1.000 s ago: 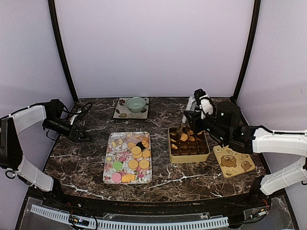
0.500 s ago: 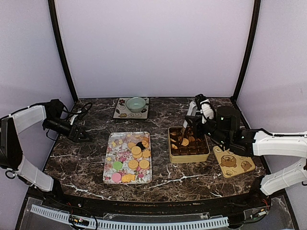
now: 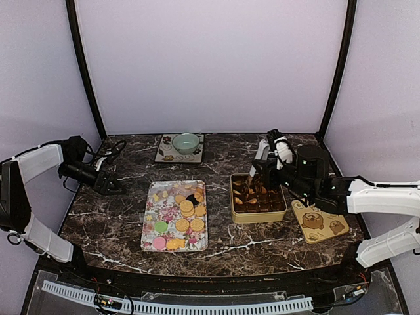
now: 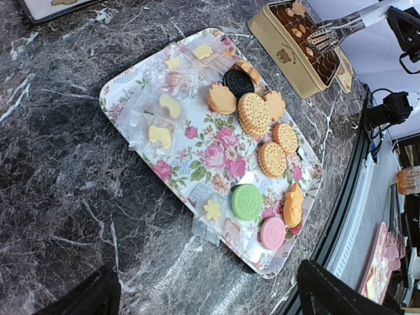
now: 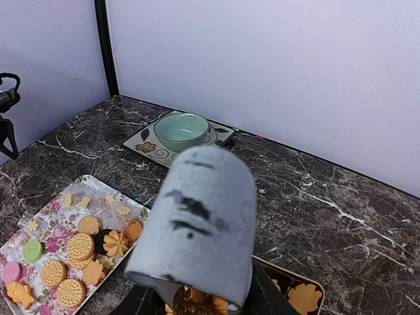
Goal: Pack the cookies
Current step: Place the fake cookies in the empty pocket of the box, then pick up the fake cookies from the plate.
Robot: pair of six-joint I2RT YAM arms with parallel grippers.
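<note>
Many cookies [image 4: 254, 113] on tray [image 4: 121, 95], tongs [image 4: 335, 29] within tin's [image 4: 289, 62] rim

Tray [image 4: 220, 152]: one, floral.

Cookies [image 4: 254, 113] on it, by kind:
- round golden [image 4: 272, 159]: four, two of them stacked
- orange leaf or flower shapes [image 4: 221, 98]: four clear, maybe a fifth
- dark cookie [image 4: 238, 83]: one
- green cookie [image 4: 247, 201]: one
- pink cookie [image 4: 272, 232]: one
- small yellow pieces [image 4: 159, 136] in clear wrap: five, with a possible pale sixth, hard to make out

Tin [image 4: 282, 56]: one. There are more cookies inside, too small and partly hidden, so not counted.

Lid [image 3: 319, 223] with bear figures: one.

Bowl [image 3: 186, 142]: one.

Mat [image 3: 165, 155] under it: one.

Tongs [image 4: 335, 29]: one pair.
</note>
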